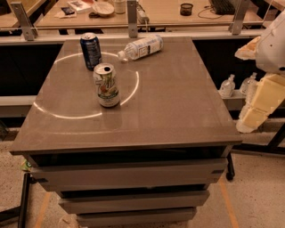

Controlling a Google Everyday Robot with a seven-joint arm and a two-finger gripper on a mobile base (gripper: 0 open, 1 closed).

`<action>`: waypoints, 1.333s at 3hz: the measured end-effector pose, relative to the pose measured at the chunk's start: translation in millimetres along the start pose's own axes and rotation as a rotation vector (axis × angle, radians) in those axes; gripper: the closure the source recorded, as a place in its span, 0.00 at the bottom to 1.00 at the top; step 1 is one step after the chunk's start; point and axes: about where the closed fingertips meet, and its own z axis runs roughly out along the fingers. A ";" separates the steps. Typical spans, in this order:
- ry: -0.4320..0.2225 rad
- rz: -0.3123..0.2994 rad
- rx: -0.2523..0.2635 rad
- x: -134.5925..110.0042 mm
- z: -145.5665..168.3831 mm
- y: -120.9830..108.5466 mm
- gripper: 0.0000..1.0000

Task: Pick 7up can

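Observation:
The 7up can (pixel 106 85) stands upright on the left half of the brown table (pixel 169 111). It is pale whitish-silver with green markings and an open silver top. My gripper (pixel 256 109) shows as pale cream segments at the right edge of the view, beyond the table's right side. It hangs well above table height, far from the can, and holds nothing that I can see.
A dark blue can (pixel 91 50) stands just behind the 7up can. A clear plastic bottle (pixel 141 47) lies on its side at the table's back. Small bottles (pixel 228 85) sit on a low shelf to the right. A cluttered desk (pixel 147 11) runs behind a rail.

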 end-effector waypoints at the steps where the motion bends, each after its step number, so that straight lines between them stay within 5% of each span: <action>1: -0.187 0.006 -0.051 -17.5 31.7 -3.2 0.00; 2: -0.340 -0.004 -0.054 -40.3 60.1 -2.8 0.00; 3: -0.440 -0.009 0.016 -65.6 84.6 -10.8 0.00; 4: -0.439 -0.010 0.012 -65.7 84.7 -9.9 0.00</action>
